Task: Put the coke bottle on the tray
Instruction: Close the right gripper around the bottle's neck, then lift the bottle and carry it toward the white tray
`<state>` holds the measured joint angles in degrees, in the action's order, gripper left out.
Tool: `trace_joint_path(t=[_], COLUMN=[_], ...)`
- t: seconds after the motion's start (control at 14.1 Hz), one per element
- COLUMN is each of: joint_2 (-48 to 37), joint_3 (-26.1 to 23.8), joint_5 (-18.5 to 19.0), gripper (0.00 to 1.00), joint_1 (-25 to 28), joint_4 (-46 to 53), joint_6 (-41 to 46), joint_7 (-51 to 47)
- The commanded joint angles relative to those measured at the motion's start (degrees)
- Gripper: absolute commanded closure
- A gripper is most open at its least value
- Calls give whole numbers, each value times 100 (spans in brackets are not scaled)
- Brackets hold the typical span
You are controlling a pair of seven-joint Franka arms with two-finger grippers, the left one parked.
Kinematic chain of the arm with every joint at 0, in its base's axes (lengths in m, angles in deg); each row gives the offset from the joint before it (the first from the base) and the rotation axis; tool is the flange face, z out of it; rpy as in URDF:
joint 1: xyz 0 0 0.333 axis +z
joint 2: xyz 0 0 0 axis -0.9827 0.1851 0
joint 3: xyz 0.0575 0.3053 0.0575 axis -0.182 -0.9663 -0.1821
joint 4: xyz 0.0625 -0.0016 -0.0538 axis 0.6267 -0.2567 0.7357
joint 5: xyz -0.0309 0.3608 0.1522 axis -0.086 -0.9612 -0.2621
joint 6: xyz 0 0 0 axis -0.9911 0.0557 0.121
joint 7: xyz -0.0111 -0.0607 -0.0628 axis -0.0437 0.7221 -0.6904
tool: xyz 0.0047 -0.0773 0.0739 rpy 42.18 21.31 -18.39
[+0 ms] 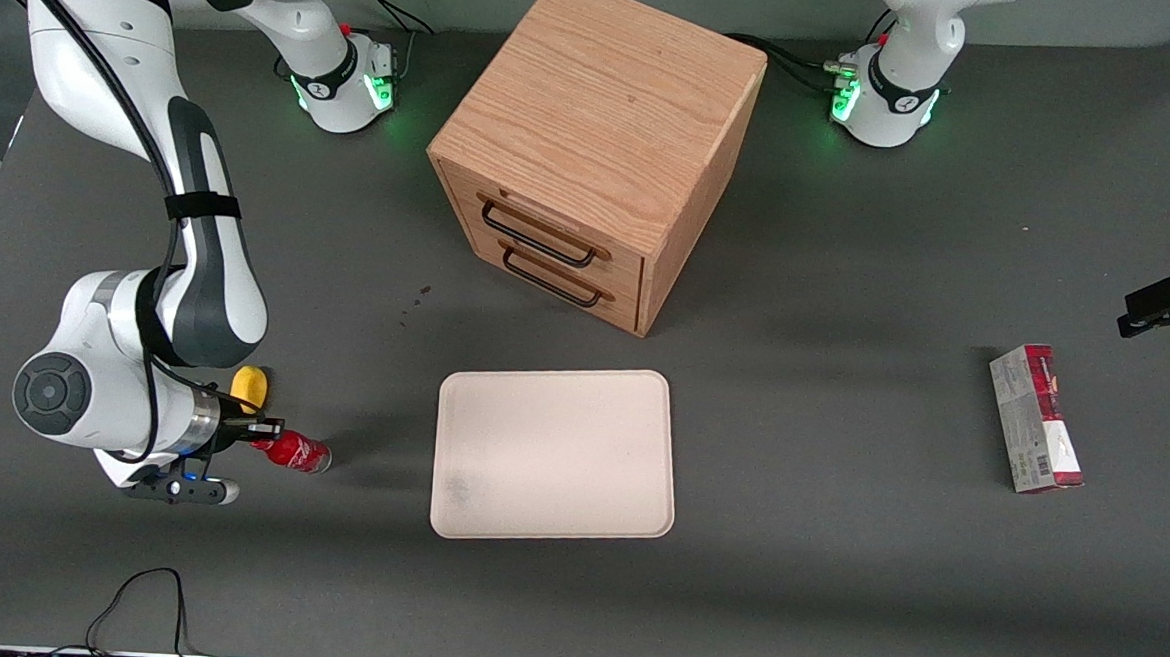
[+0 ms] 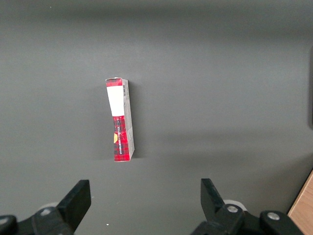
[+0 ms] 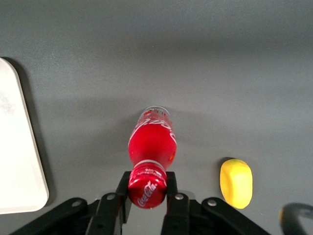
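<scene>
The coke bottle (image 1: 293, 450) is small and red with a red cap and a clear base. It hangs tilted in my gripper (image 1: 261, 433) toward the working arm's end of the table, beside the tray (image 1: 554, 453). In the right wrist view the gripper (image 3: 147, 186) is shut on the cap of the bottle (image 3: 151, 142), and the clear base points away from the camera. The tray is flat, cream-white and bare; one rounded edge of it shows in the right wrist view (image 3: 19, 161).
A yellow oval lump (image 1: 251, 386) lies on the table close beside the gripper, also seen in the right wrist view (image 3: 236, 182). A wooden two-drawer cabinet (image 1: 594, 149) stands farther from the front camera than the tray. A red-and-grey carton (image 1: 1036, 418) lies toward the parked arm's end.
</scene>
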<state>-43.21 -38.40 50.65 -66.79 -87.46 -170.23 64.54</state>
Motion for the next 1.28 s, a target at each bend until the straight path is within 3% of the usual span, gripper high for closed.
trace_joint_path(t=[0.0, 0.43, 0.85, 1.21], joint_2=[-298, -1063, -1380, -1258], joint_3=[16, 16, 42, 7], joint_5=[8, -1, 8, -18], gripper=[100, 100, 100, 100], joint_1=[47, 38, 3, 38], joint_4=[-162, 109, 1075, 1409], joint_6=[115, 1696, 3349, 3509], joint_7=[-95, -96, -78, -454])
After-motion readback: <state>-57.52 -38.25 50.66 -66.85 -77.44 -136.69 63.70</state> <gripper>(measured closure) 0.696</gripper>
